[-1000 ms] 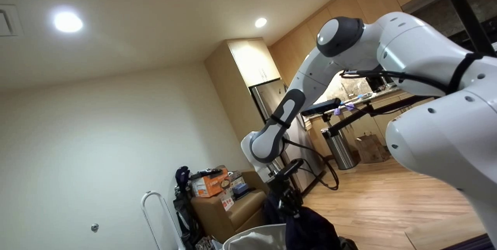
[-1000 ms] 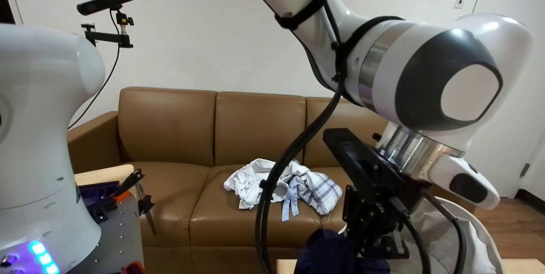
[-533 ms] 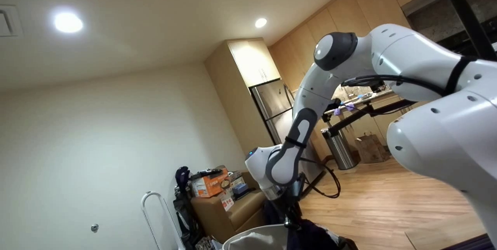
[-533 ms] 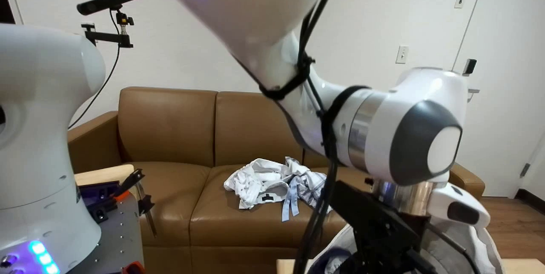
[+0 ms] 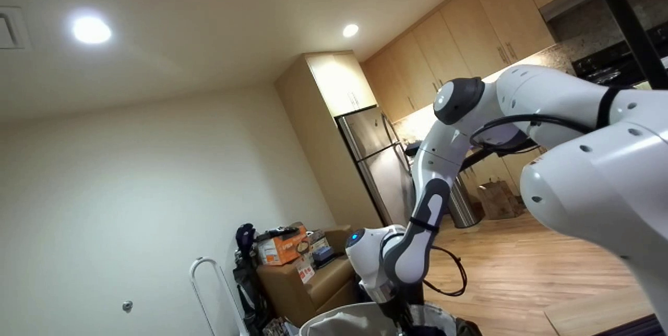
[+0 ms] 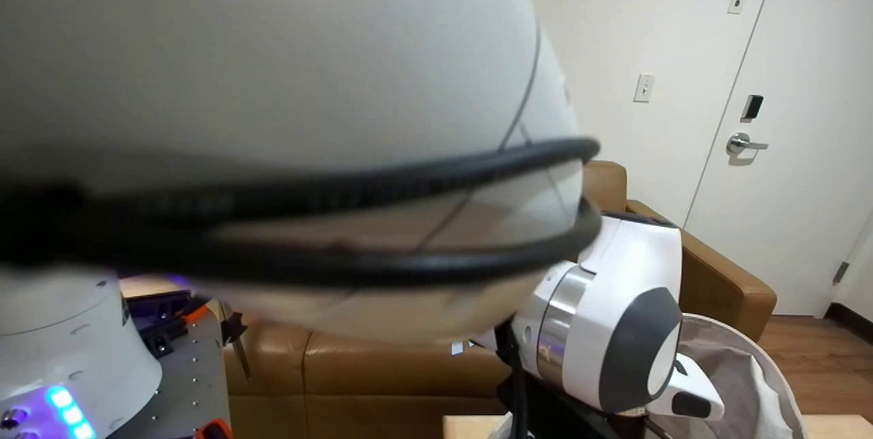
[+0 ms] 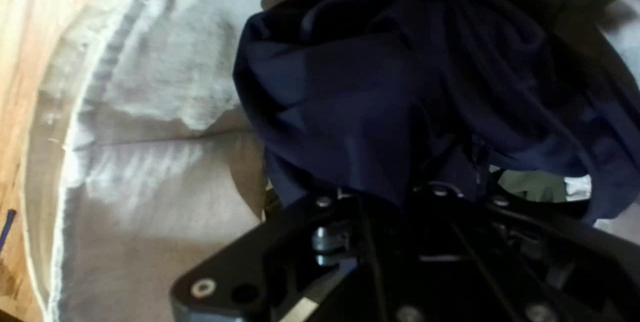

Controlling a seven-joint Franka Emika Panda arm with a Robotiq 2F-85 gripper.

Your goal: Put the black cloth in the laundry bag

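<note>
In an exterior view, arm (image 5: 443, 148) is bent at the elbow, forearm slanting down steeply, wrist dipped to the mouth of the laundry bag (image 5: 344, 324). Bag is pale fabric, round rim, creased lining; lower part cut off by the frame. Orange box (image 5: 286, 249) on the brown sofa (image 5: 284, 278), steel fridge (image 5: 383, 174) farther back, wood-grain floor (image 5: 501, 252). In an exterior view, the arm's blurred white bulk fills upper left, black cables (image 6: 409, 187) looped across it; wrist sits low, silver ring and gray cap showing. Sofa reads smooth, leather-look, seamed. Bag rim curves behind the wrist. Door (image 6: 811, 71) at right. Wrist view: gripper (image 7: 385, 201) reaches into the bag, fingers narrow, pinching the dark cloth (image 7: 370, 92); tips mostly lost in shadow. Cloth is matte navy-black, thick soft folds, inside the bag's mouth; can't tell how deep. Gray-green item (image 7: 532, 184) and white patch (image 7: 577, 188) show through a gap in the folds. Bag wall wrinkled, seam across it.
</note>
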